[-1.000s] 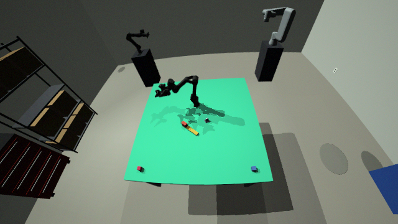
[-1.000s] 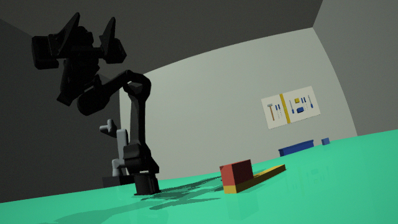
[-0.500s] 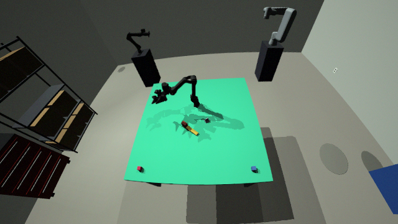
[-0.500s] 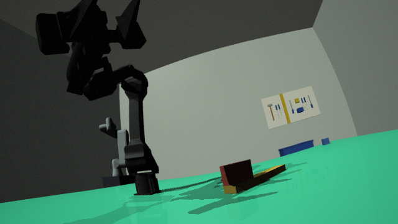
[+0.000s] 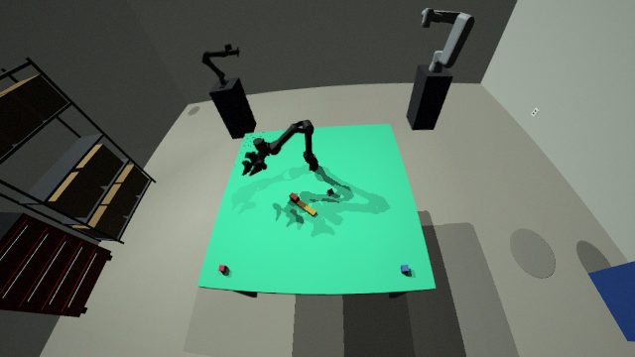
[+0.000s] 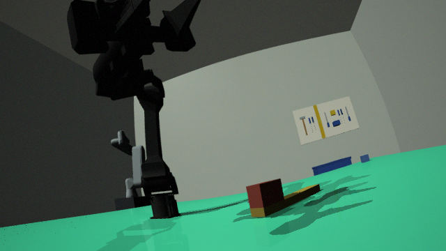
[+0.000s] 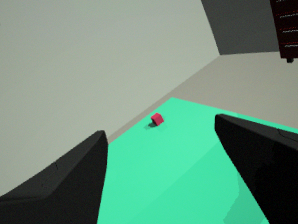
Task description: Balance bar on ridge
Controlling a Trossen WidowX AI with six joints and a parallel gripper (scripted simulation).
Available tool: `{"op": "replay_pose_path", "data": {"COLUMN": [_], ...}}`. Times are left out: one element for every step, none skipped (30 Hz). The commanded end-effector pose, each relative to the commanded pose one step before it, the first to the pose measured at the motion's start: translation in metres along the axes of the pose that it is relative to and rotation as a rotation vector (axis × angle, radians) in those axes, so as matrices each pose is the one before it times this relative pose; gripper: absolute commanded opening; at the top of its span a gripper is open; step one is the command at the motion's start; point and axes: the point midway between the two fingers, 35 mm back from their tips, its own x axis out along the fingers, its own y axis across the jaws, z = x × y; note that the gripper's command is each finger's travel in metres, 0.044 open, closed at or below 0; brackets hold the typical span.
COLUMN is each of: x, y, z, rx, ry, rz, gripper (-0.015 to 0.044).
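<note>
Top view alone shows a small dark block (image 5: 330, 191) — perhaps the ridge — beside the yellow bar (image 5: 309, 208), bar flat on the green table (image 5: 347, 248), red block (image 5: 294, 197) on one end, gripper (image 5: 252, 166) well apart, fingers spread, empty, wrist view seeing only a red corner cube (image 7: 157, 119).

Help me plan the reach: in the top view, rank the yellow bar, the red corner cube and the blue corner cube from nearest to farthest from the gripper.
From the open, empty gripper near the table's far left:
1. Yellow bar, mid-table, with a red block at its end.
2. Red corner cube, near left corner.
3. Blue corner cube, near right corner, diagonally across.
</note>
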Motion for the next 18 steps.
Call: {"op": "replay_pose_path", "data": {"x": [0.01342, 0.00370, 0.00409, 0.00407, 0.00402, 0.00397, 0.00392, 0.00387, 0.00381, 0.00375, 0.00369, 0.00363, 0.00353, 0.00347, 0.00341, 0.00335, 0.00329, 0.00323], "y": [0.00651, 0.00262, 0.00226, 0.00240, 0.00253, 0.00266, 0.00279, 0.00291, 0.00304, 0.00316, 0.00328, 0.00340, 0.00350, 0.00361, 0.00371, 0.00381, 0.00391, 0.00401], "z": [-0.01146, -0.00320, -0.00282, -0.00285, -0.00285, -0.00284, -0.00283, -0.00282, -0.00281, -0.00278, -0.00276, -0.00273, -0.00278, -0.00275, -0.00271, -0.00266, -0.00262, -0.00257], "rx": [-0.0229, -0.0080, -0.0056, -0.0061, -0.0065, -0.0070, -0.0074, -0.0078, -0.0083, -0.0087, -0.0092, -0.0096, -0.0100, -0.0104, -0.0108, -0.0113, -0.0117, -0.0121], "ry": [0.05128, 0.01598, 0.01690, 0.01735, 0.01769, 0.01802, 0.01833, 0.01864, 0.01893, 0.01921, 0.01948, 0.01973, 0.01931, 0.01951, 0.01971, 0.01990, 0.02007, 0.02023], "rz": [0.00025, 0.00078, -0.00024, -0.00004, 0.00017, 0.00040, 0.00063, 0.00086, 0.00110, 0.00135, 0.00160, 0.00186, 0.00250, 0.00275, 0.00300, 0.00326, 0.00351, 0.00377], "gripper": [0.0315, 0.0315, 0.0315, 0.0315, 0.0315, 0.0315, 0.0315, 0.0315, 0.0315, 0.0315, 0.0315, 0.0315, 0.0315, 0.0315, 0.0315, 0.0315, 0.0315, 0.0315]}}
